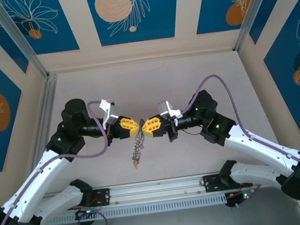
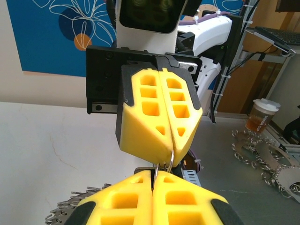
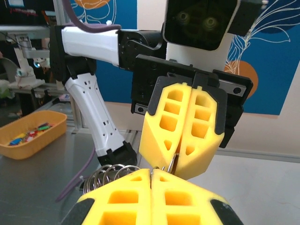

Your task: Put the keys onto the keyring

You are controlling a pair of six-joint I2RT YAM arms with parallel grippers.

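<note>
- Top external: left gripper [image 1: 136,126] and right gripper [image 1: 145,127] meet tip to tip above the middle of the table [image 1: 215,73].
- The keyring [image 1: 138,150] hangs straight down just below that meeting point, seen edge-on. It is off the table surface as far as I can tell.
- Left wrist: left gripper [image 2: 153,177] fingers are pressed flat together with no gap. A thin wire loop [image 2: 169,161] comes out at the tips.
- Same view: right gripper [image 2: 168,152] faces it, fingers likewise closed, with the loop nipped at its tip.
- Can't tell whether the loop is part of the keyring or of a key.
- A fringe of silvery keys [image 2: 65,213] sits low left, under the left fingers.
- Right wrist: right gripper [image 3: 151,173] is closed and the left gripper [image 3: 174,168] opposite is closed. The loop [image 3: 171,164] sits between them, with a row of wire rings below left.
- An orange tray [image 3: 28,136] sits far left on a bench.
</note>
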